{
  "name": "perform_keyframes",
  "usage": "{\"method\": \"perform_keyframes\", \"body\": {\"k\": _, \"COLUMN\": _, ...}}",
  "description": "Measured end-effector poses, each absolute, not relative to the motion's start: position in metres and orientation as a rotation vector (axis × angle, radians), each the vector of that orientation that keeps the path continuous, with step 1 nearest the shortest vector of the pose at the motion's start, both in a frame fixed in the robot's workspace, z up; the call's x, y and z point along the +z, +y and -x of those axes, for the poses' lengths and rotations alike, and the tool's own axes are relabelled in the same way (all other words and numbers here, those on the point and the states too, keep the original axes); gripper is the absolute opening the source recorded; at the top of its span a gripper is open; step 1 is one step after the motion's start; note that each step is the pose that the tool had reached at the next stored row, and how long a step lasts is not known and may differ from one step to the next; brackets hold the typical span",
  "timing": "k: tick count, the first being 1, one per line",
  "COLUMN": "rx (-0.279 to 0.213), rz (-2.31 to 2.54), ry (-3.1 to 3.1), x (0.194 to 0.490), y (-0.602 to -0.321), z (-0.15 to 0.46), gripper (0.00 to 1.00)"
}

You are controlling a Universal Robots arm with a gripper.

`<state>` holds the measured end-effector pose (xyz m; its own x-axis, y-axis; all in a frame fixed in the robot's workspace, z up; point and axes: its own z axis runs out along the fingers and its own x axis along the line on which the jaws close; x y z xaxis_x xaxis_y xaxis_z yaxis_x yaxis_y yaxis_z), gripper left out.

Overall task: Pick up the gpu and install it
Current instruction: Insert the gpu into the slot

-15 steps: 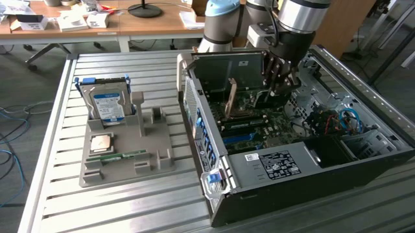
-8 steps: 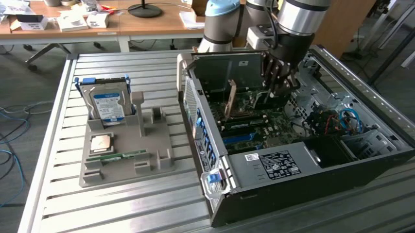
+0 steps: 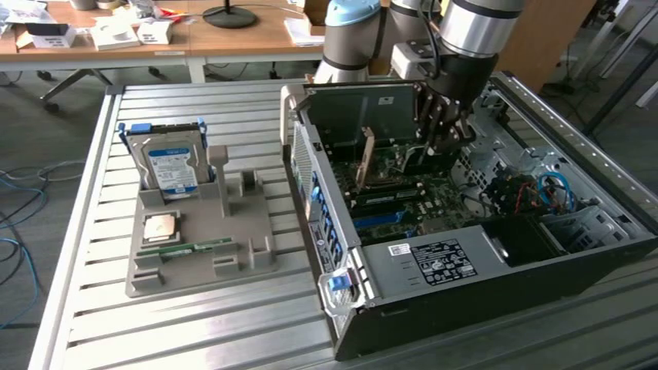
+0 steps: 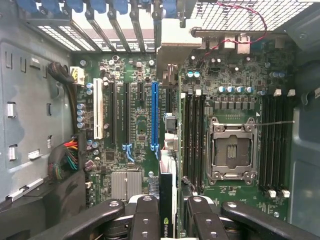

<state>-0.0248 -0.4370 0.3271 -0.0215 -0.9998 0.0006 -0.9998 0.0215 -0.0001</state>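
Observation:
The gpu (image 4: 167, 192) appears edge-on in the wrist view, a thin dark card with a green logo near my fingers. My gripper (image 4: 172, 212) is shut on it, one black finger (image 4: 146, 212) on each side. The card hangs inside the open computer case (image 3: 432, 301), above the green motherboard (image 4: 135, 125) and right beside the long blue slot (image 4: 154, 115). Whether it touches a slot I cannot tell. In the exterior view my gripper (image 3: 442, 131) reaches down into the case's back part with the gpu (image 3: 383, 154) below it.
A grey holder (image 3: 200, 254) on the slatted metal table (image 3: 206, 331) carries a silver hard drive (image 3: 169, 166), a processor chip (image 3: 159, 226) and a green memory stick (image 3: 185, 248). Cables (image 3: 550, 189) lie inside the case. The empty processor socket (image 4: 232, 147) is beside the card.

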Motion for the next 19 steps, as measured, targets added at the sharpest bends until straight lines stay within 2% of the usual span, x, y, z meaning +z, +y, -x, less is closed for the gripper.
{"method": "perform_keyframes", "body": {"k": 19, "rx": 0.001, "rz": -2.197, "ry": -2.245, "x": 0.3223, "y": -0.4370, "z": 0.0248, "gripper": 0.26}}
